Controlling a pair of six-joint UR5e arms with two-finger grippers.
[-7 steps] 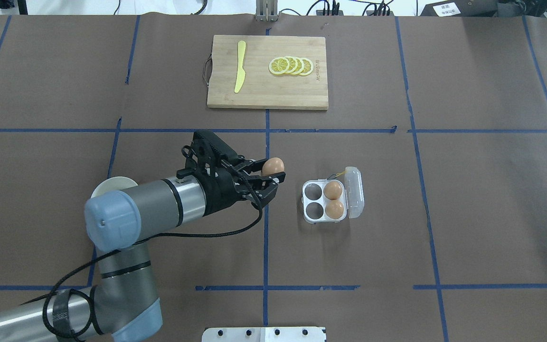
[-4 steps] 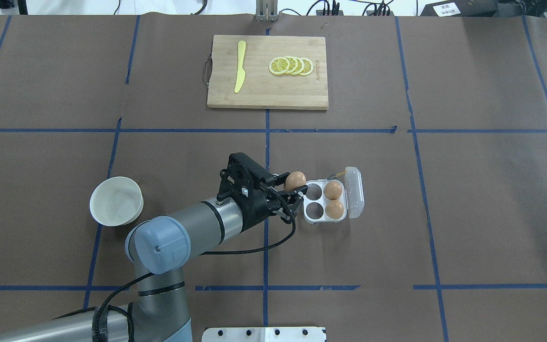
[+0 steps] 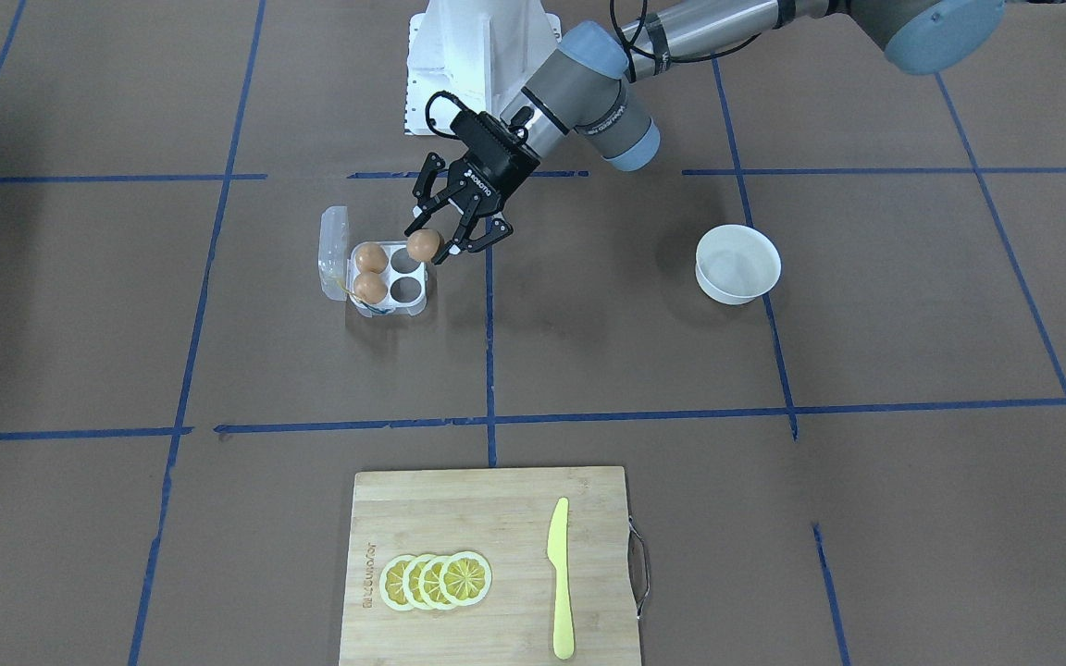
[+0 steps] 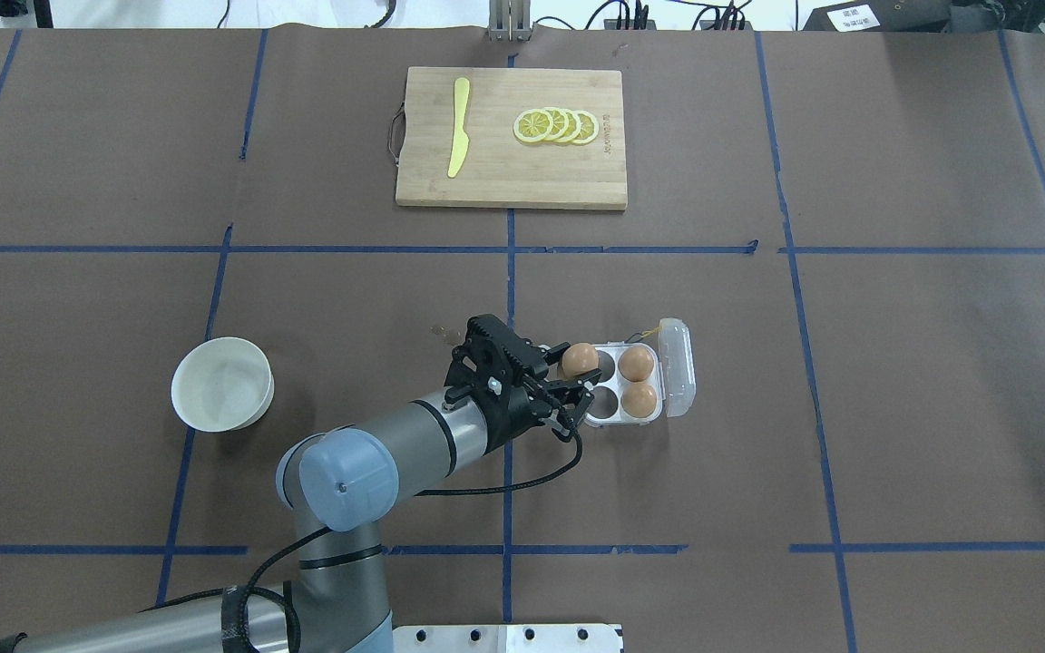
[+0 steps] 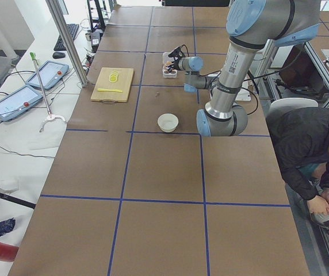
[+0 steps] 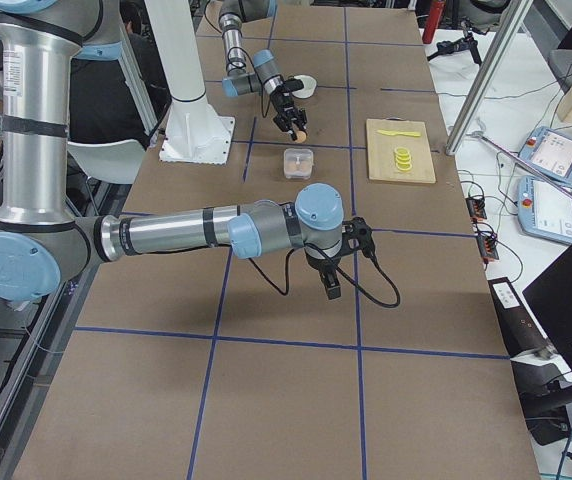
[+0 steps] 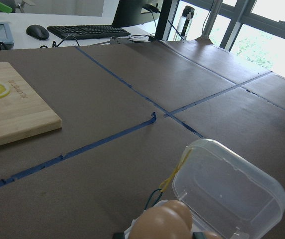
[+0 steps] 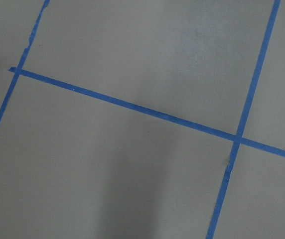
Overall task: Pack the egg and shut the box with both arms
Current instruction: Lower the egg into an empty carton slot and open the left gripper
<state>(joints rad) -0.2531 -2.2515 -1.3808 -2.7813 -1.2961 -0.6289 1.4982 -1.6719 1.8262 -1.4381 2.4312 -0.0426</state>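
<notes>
The left gripper (image 4: 581,366) is closed partway on the egg (image 4: 580,359), one finger on each side, with the egg held clear of the table (image 4: 894,408) at the fingertips. From above and from the front the egg looks close to round, and in the wrist view only its top shows at the lower edge, so I cannot tell which way its long axis or its narrow end points. The box (image 4: 602,405) lies just ahead of the fingertips, and the egg hangs over its near edge by one of the two empty cells closest to the gripper. Two more eggs (image 4: 638,381) fill the far cells. Beyond them the lid (image 4: 678,367) stands open, with the string (image 7: 175,172) running along its hinge side. Behind the gripper, back along the arm and well apart, sits the bowl (image 4: 221,385). Well off to one side, across the table from the robot, is the board (image 4: 504,181) with a knife (image 4: 458,127) and lemon slices (image 4: 556,125). The right gripper (image 6: 329,283) points down at bare table well away from the box. It is open.
</notes>
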